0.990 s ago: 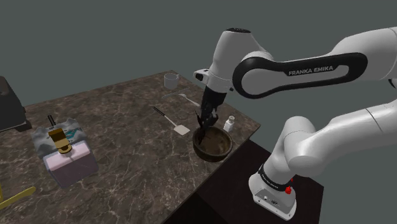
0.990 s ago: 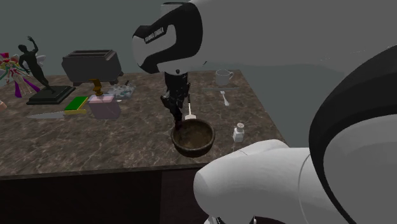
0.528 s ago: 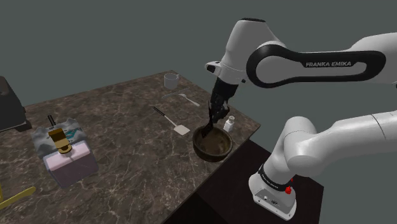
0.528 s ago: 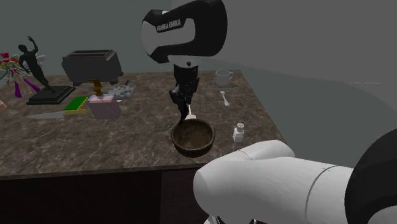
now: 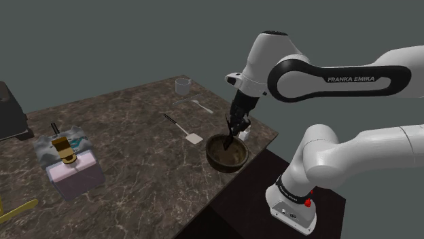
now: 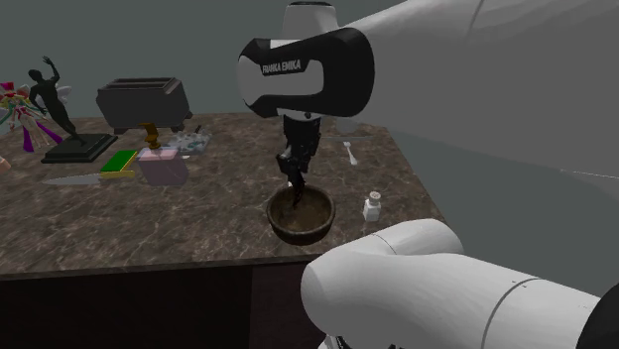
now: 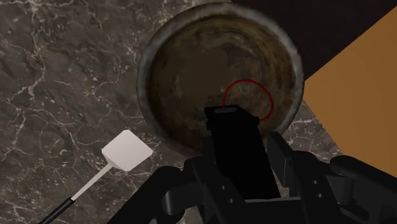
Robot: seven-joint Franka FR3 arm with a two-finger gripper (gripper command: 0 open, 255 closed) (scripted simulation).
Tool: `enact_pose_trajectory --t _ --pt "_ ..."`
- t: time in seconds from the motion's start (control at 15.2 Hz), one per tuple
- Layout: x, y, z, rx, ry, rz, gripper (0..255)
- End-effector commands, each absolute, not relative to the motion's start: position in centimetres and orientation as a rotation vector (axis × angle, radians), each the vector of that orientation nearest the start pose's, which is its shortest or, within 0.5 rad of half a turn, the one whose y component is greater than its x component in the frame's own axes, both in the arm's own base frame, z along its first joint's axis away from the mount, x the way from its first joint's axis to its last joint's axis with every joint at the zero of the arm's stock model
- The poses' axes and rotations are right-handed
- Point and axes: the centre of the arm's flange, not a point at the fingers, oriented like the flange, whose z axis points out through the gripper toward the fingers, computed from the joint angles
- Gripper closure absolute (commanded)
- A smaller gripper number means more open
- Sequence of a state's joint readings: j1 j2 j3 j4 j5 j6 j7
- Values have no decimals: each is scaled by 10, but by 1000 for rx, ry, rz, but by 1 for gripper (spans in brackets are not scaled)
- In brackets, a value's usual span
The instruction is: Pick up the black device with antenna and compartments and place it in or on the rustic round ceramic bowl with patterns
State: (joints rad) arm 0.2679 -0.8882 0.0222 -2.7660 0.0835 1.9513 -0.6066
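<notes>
A brown patterned round bowl [image 5: 227,153] [image 6: 301,215] [image 7: 216,70] sits near the marble table's edge closest to the stand. My gripper [image 5: 236,127] [image 6: 295,174] [image 7: 242,172] hangs just above it, shut on the black device [image 5: 233,130] [image 6: 295,181] [image 7: 236,153]. The device points down into the bowl, over its inner floor. In the wrist view a thin red loop [image 7: 248,100] shows at the device's tip, against the bowl's inside. I cannot tell whether the device touches the bowl.
A small white bottle [image 5: 245,130] [image 6: 372,207] stands beside the bowl near the table's corner. A white-bladed spatula [image 5: 185,130] [image 7: 125,153] lies just beyond the bowl. Further off are a mug [image 5: 181,85], a pink box [image 5: 73,171], a dark toaster [image 6: 144,102] and a black figurine [image 6: 55,109].
The arm swung toward the shoulder view's right, carrying the black device from over the bowl's far rim to above its middle. The bowl stayed in place.
</notes>
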Motion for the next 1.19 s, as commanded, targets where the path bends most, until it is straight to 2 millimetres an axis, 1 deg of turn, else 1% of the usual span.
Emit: enact_pose_trajectory --t 0.0,0.46,0.53,1.06,1.12 --pt "280 89 448 -2808 -1290 -128 255" --pt "280 89 411 -2808 -1290 -128 255" --pt "280 89 402 -2808 -1290 -128 255" --pt "280 89 402 -2808 -1290 -128 255" --pt "280 89 402 -2808 -1290 -128 0"
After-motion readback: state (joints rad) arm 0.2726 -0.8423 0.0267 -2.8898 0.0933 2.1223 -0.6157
